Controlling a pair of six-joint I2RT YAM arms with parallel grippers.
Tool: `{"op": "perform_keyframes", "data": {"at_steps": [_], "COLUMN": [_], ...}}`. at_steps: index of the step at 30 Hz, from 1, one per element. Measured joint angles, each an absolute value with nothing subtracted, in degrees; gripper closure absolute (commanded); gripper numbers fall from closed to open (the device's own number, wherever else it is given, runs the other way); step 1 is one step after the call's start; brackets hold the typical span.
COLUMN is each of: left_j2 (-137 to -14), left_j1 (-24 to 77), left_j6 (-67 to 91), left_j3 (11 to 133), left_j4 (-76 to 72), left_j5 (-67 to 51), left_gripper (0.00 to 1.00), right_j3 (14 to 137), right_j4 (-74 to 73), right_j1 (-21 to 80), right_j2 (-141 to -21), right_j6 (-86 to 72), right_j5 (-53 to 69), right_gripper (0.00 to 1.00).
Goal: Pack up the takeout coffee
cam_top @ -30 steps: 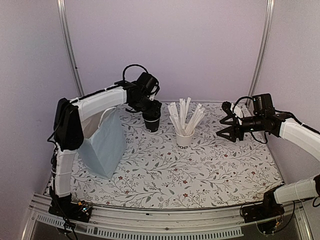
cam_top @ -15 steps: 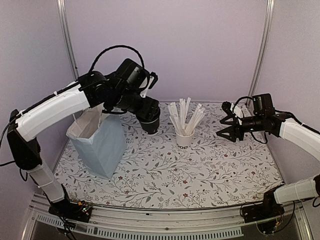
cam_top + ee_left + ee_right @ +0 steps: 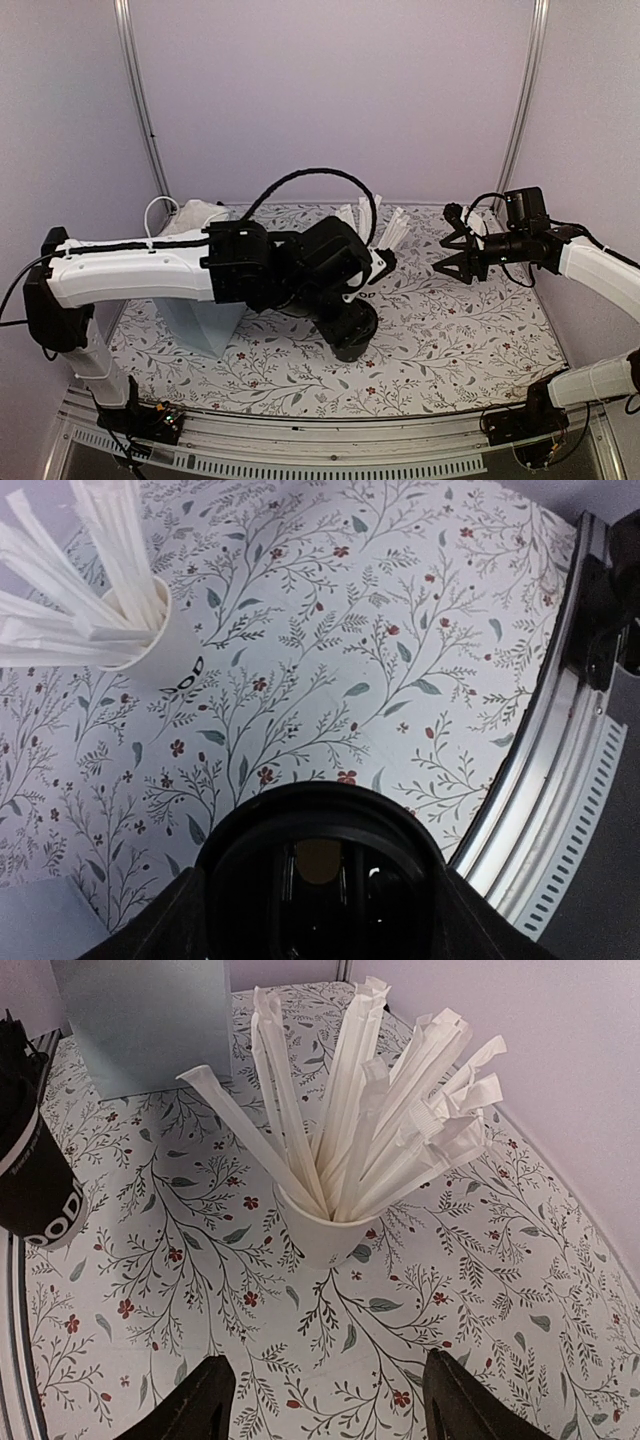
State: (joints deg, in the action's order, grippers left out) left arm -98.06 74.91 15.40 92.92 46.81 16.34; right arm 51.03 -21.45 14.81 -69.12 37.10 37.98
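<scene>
One takeout coffee (image 3: 35, 1192) sits clamped within left end effector (image 3: 351, 334).

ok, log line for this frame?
left end effector: grips small black paper cup | cup: outside light-blue paper bag | right end effector: open

I see a white cup of wrapped sticks (image 3: 325, 1235) standing upright just ahead of my right gripper (image 3: 328, 1380), on the floral mat (image 3: 480, 1290).
</scene>
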Motion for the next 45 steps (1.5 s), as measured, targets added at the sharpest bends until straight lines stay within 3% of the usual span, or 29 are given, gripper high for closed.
{"op": "perform_keyframes", "data": {"at_steps": [7,24,45], "left_j2": [-105.56,-109.8,-112.33], "left_j1": [75.88,75.88,75.16], "left_j6": [11.97,9.65,11.38], "left_j3": [92.92,92.18,91.92], "left_j4": [40.64,31.18,32.62], "left_j5": [10.48,5.52,5.43], "left_gripper": [0.39,0.38,0.19], "right_j3": [51.03,51.03,51.03], "right_j4": [-21.45,-21.45,-21.45], "right_j1": [14.81,14.81,14.81], "right_j2": [-69.12,-69.49,-69.49], "right_j6": [37.15,37.34,37.32], "right_j5": [37.82,37.78,37.82], "right_gripper": [0.33,0.33,0.33]}}
